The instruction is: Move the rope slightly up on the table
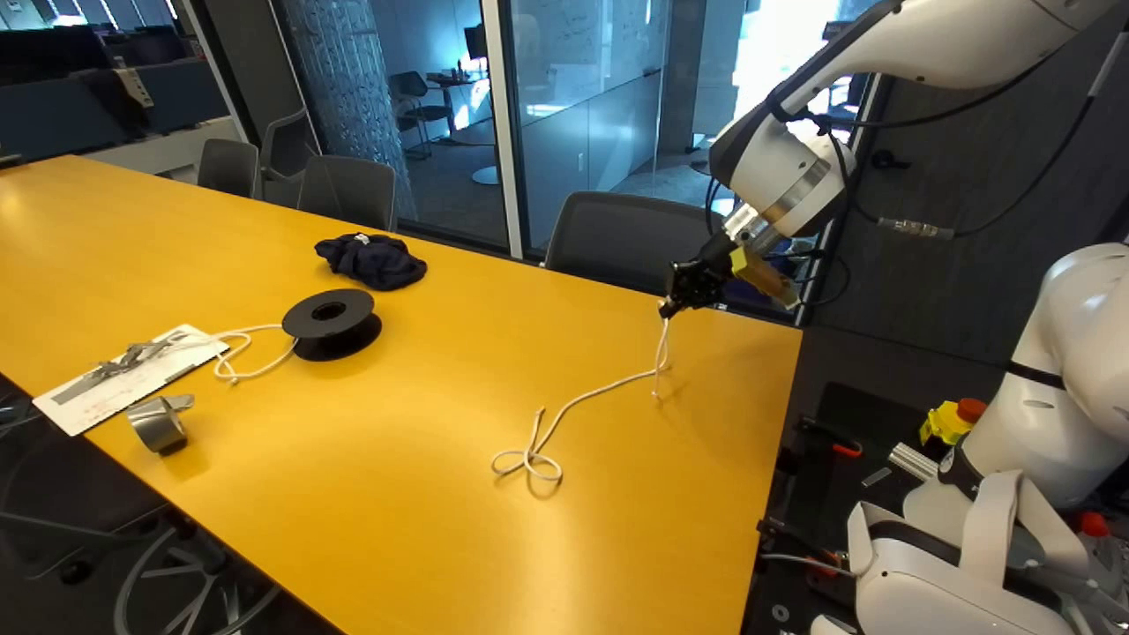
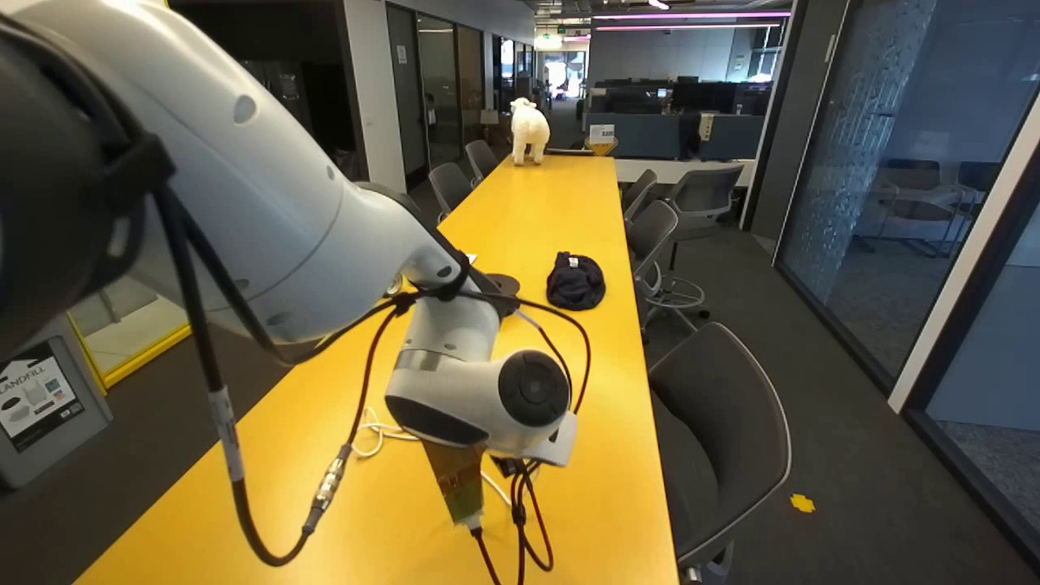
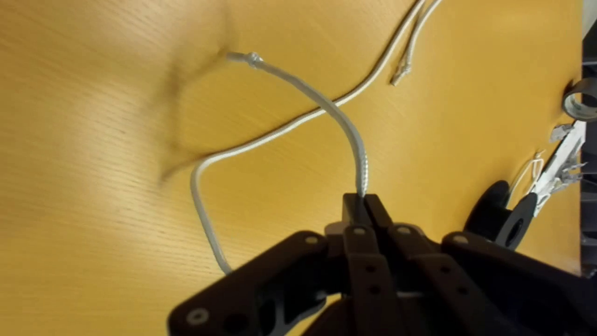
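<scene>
The whitish rope (image 1: 609, 386) runs across the glossy yellow-orange table (image 1: 397, 511), with loose loops at one end lying on the surface. My gripper (image 1: 666, 309) is shut on the rope near its other end and holds that part above the table. In the wrist view the rope (image 3: 280, 133) rises from the table (image 3: 93, 233) to my fingertips (image 3: 363, 200), and a knotted end hangs out past them. In an exterior view the rope's loops (image 2: 374, 428) show beside the arm, while the fingertips are hidden behind the wrist.
A black spool (image 1: 328, 313) with white cord stands farther along the table, beside a flat white strip (image 1: 71, 401) and a tape roll (image 1: 159, 426). A dark cloth (image 1: 375, 262) lies near the far edge. A chair (image 1: 635, 229) stands against that edge, close to the gripper.
</scene>
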### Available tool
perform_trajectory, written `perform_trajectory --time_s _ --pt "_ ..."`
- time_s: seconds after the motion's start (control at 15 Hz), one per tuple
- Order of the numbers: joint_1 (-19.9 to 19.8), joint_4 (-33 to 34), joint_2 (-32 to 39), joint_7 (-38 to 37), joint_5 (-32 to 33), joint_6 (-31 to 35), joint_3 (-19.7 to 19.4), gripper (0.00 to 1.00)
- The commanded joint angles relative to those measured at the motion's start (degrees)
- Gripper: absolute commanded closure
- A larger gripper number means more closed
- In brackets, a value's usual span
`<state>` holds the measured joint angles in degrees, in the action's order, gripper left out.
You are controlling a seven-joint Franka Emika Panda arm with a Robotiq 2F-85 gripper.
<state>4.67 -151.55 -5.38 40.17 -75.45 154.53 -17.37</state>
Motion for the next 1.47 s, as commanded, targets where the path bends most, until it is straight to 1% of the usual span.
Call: perform_trajectory --time_s 0.0,0.13,0.33,0.53,0.73,0.8,0.87,1.07,1.2,1.27,1.4 --pt "-1.37 -1.17 4.83 11.02 -7.89 -0.59 -2.45 0.99" --pt "-2.06 -1.49 7.19 14.89 -10.43 -0.67 -3.16 0.99" --pt "-2.67 -1.41 9.65 18.38 -13.22 -0.28 -3.38 0.99" --pt "-2.92 -1.19 11.46 19.98 -14.85 -0.35 -3.23 0.99" --pt "-2.8 -1.0 12.89 19.82 -14.54 -0.03 -3.16 0.99" --pt "-2.77 -0.99 13.28 18.94 -13.89 -0.24 -3.13 0.71" --pt "-2.66 -0.88 13.79 18.04 -13.09 -0.27 -3.05 0.71" --pt "-2.14 0.11 15.44 15.78 -11.5 0.51 -2.7 0.5" --pt "-1.84 1.27 16.62 13.8 -9.92 0.83 -2.51 0.34" --pt "-1.6 1.98 17.15 12.36 -8.75 1.17 -2.41 0.26" --pt "-0.74 3.68 17.68 8.41 -5.3 2.2 -2.14 0.12"
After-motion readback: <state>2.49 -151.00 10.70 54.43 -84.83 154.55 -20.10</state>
